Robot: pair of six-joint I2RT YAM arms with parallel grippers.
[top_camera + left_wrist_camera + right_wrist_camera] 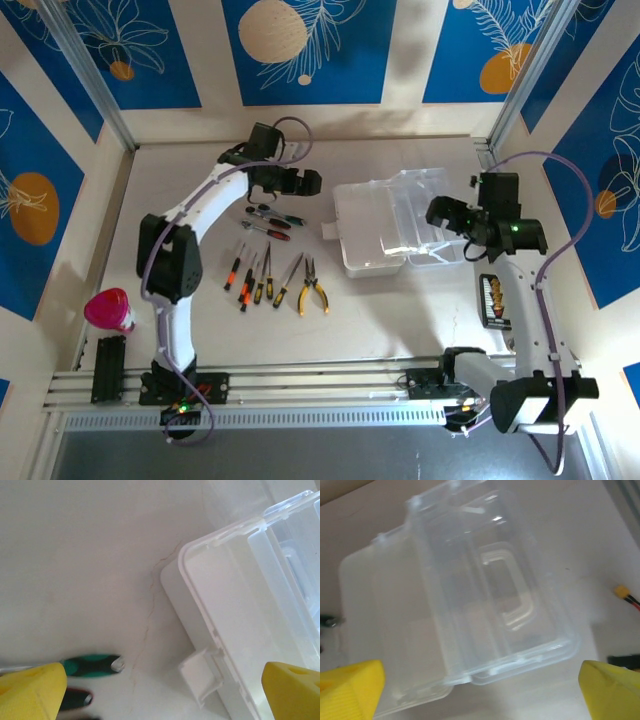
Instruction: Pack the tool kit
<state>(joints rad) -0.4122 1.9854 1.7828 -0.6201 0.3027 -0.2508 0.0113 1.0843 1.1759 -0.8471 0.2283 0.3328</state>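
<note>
The clear plastic case [385, 235] lies open at the table's middle right, its lid [425, 205] tilted up on the right side. In the right wrist view the case [470, 595] shows its white handle [512, 587] through the plastic. My right gripper [447, 214] [480, 695] hovers open at the lid's right edge, holding nothing. My left gripper [300, 183] [165, 690] is open above the table, just left of the case [250, 600] and its latch [202, 672]. Yellow-handled pliers [312, 290], several screwdrivers [255, 278] and a wrench [265, 229] lie left of the case. A green-handled tool [92, 664] lies near my left finger.
A pink cup [110, 310] stands at the near left. A black holder with orange bits [492, 300] lies right of the case beside my right arm. An orange connector with wires [622, 592] lies on the table at the right. A metal rail [300, 385] runs along the near edge.
</note>
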